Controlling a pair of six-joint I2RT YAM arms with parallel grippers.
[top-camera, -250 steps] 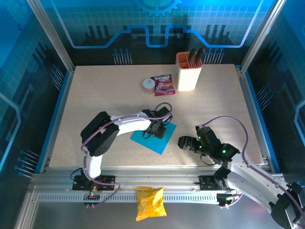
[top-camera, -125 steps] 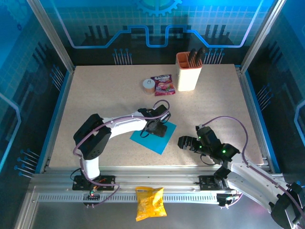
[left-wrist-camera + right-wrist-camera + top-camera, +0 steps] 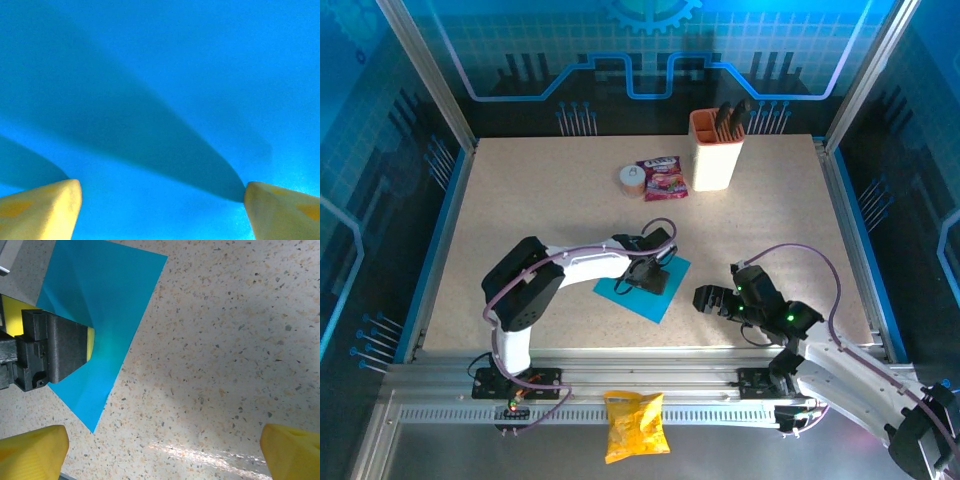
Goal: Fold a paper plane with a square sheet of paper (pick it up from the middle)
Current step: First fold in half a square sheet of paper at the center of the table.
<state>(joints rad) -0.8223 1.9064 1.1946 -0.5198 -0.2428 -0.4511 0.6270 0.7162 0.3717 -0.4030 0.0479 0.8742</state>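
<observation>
Sheet [image 3: 648,304] lies flat, lower centre of the top view. My left gripper [image 3: 653,281] is over its middle, jaws wide, gripping nothing. Right gripper [image 3: 702,298] just right, wide open, empty. I'd press down and close slowly to pinch a ridge.

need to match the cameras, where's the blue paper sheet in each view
top external: blue paper sheet at centre of the table, under the left gripper.
left wrist: sheet spread beneath the open left gripper.
right wrist: sheet upper left on the table.
shared landmark: the left gripper over the sheet.
</observation>
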